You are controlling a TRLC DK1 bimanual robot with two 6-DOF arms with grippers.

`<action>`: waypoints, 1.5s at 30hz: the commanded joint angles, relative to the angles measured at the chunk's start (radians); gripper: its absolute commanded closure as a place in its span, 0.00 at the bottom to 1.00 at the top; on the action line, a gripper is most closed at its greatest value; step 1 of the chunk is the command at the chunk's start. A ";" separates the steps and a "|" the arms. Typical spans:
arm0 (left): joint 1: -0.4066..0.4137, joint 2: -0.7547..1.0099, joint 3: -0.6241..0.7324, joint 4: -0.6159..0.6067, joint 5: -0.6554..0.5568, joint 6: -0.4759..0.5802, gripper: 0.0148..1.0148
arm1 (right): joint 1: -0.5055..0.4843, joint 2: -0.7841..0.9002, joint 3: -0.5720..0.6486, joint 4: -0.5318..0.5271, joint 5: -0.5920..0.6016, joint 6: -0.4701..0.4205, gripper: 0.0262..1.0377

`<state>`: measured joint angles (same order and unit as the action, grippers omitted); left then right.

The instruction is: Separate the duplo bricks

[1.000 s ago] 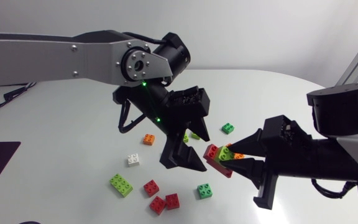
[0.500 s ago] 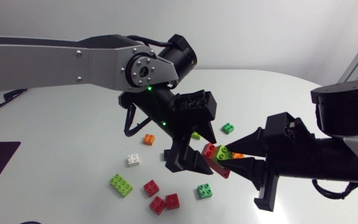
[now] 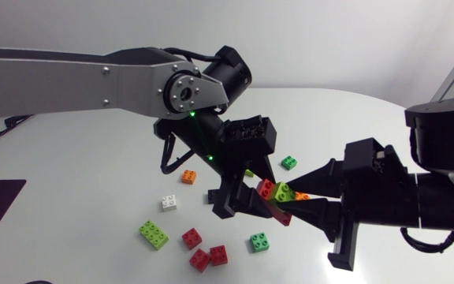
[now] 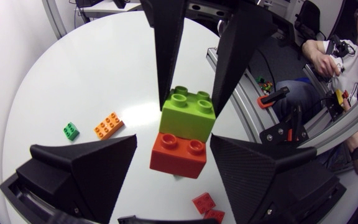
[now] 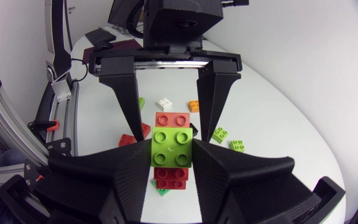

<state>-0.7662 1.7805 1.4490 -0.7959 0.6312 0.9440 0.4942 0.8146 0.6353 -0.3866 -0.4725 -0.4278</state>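
Fingers [image 5: 120, 180] of the right gripper [image 5: 171, 154] clamp the green brick [image 4: 188, 112] from both sides, holding the stack above the table [image 3: 85, 197]. The left gripper [image 4: 174, 148] stands open, straddling the attached red brick [image 4: 178, 155]. Loose bricks [image 3: 191, 237] lie scattered beneath.

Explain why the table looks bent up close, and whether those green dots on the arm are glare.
Left wrist view: the fisheye lens bows the table at its rim. Head view: the green dots look like small lamps on the left arm, not glare.
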 commanded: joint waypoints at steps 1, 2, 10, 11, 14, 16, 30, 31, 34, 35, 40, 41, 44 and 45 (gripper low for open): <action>-0.004 0.020 -0.019 0.006 0.021 -0.022 0.38 | 0.009 -0.011 0.023 -0.011 -0.009 0.020 0.69; -0.004 0.020 -0.021 0.006 0.024 -0.022 0.43 | 0.009 -0.014 0.023 -0.012 -0.011 0.020 0.69; -0.002 0.019 -0.033 0.006 0.061 -0.008 0.74 | 0.004 -0.032 0.015 -0.018 -0.035 0.021 0.69; -0.002 0.017 -0.036 0.006 0.062 -0.005 0.74 | 0.000 -0.035 0.017 -0.023 -0.044 0.021 0.69; -0.002 0.016 -0.044 0.006 0.067 -0.002 0.74 | -0.022 -0.045 0.020 -0.029 -0.077 0.026 0.69; -0.002 0.011 -0.050 0.006 0.067 0.001 0.74 | -0.057 -0.043 0.029 -0.041 -0.127 0.029 0.69; 0.123 -0.095 -0.095 0.015 0.048 0.032 0.74 | -0.278 0.156 -0.002 0.111 -0.132 -0.071 0.69; 0.136 -0.105 -0.099 0.017 0.045 0.032 0.74 | -0.281 0.201 0.001 0.140 -0.124 -0.074 0.69; 0.160 -0.139 -0.110 0.018 0.033 0.032 0.74 | -0.261 0.308 0.006 0.219 -0.060 -0.095 0.69; 0.169 -0.148 -0.114 0.020 0.032 0.035 0.74 | -0.243 0.353 0.010 0.249 -0.041 -0.095 0.69; 0.208 -0.182 -0.137 0.034 0.030 0.036 0.74 | -0.175 0.561 0.053 0.354 0.034 -0.111 0.69; 0.214 -0.190 -0.142 0.037 0.028 0.035 0.74 | -0.163 0.610 0.069 0.368 0.041 -0.111 0.69; 0.231 -0.210 -0.156 0.047 0.027 0.032 0.74 | -0.125 0.725 0.119 0.408 0.089 -0.117 0.69; 0.232 -0.216 -0.159 0.049 0.027 0.032 0.74 | -0.118 0.761 0.139 0.410 0.095 -0.121 0.69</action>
<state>-0.5430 1.5932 1.3174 -0.7517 0.6544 0.9604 0.3584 1.5116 0.7292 0.0006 -0.3893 -0.5255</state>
